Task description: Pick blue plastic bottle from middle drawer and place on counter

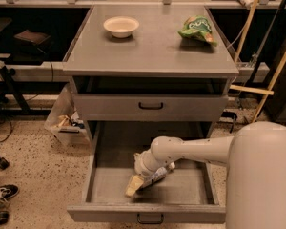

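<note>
The middle drawer (101, 184) is pulled open at the bottom of the cabinet. The blue plastic bottle (158, 175) lies on its side on the drawer floor, white cap toward the right. My gripper (134, 185) reaches down into the drawer from the right and sits at the bottle's left end, touching or overlapping it. The wrist hides part of the bottle. The counter (152, 49) is the grey cabinet top above, well apart from the gripper.
A white round bowl (120, 26) stands at the counter's back left and a green snack bag (197, 29) at its back right. The upper drawer (150, 106) is closed. A clear bin (64, 123) and shoes (2, 194) are on the floor to the left.
</note>
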{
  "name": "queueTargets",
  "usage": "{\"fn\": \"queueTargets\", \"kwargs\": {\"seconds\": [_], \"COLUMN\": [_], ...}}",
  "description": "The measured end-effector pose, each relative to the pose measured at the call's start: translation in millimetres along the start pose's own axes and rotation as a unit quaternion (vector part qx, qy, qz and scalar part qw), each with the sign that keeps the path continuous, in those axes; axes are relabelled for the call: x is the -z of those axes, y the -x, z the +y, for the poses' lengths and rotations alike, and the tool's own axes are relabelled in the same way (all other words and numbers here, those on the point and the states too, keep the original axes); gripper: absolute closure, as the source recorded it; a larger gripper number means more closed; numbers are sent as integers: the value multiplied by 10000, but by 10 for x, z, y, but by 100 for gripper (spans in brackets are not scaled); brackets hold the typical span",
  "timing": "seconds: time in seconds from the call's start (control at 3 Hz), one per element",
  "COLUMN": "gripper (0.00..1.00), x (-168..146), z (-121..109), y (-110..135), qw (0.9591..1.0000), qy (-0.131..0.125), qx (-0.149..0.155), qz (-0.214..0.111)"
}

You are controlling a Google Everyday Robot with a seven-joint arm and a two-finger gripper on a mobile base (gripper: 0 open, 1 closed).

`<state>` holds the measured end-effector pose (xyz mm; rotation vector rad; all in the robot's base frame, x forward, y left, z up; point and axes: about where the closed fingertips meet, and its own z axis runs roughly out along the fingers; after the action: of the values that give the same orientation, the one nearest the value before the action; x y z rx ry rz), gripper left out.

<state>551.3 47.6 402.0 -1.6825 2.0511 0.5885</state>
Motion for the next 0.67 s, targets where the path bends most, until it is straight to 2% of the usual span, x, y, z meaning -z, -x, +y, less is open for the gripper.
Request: {"fn": "queueTargets", "kwargs": {"seconds": [0.33, 0.67], "gripper": [0, 0], "x": [-63, -179], "z": [-99, -392], "y": [-41, -198], "qw": [10000, 9992], "qy": [-30, -382], "qx": [-2, 139], "qz": [10, -19]}}
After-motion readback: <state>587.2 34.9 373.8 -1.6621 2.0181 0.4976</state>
